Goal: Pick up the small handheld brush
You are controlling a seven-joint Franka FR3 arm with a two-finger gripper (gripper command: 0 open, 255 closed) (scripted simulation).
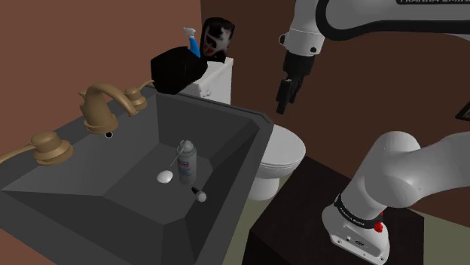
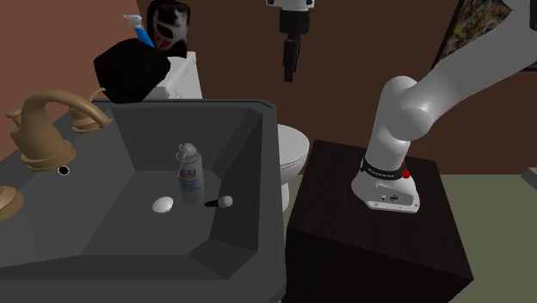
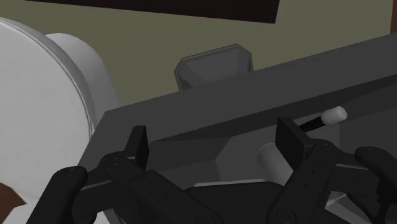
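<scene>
Brown wall (image 1: 248,38) behind, olive floor (image 2: 499,224) below. A dark grey sink (image 1: 226,132) with brass taps (image 1: 102,105) stands at the shoulder view's near left; a white toilet (image 1: 282,150) sits just beside it, farther back.

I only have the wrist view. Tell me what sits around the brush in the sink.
Observer: A can stands upright on the basin floor, close beside the brush. I cannot tell whether they touch.
Operator: Report anything else down there.
Observer: A white oval object lies on the far side of the can from the brush, apart from both.
Operator: Now place the gripper for me.
Observer: The gripper hangs high above the sink's edge, beside the toilet.
</scene>
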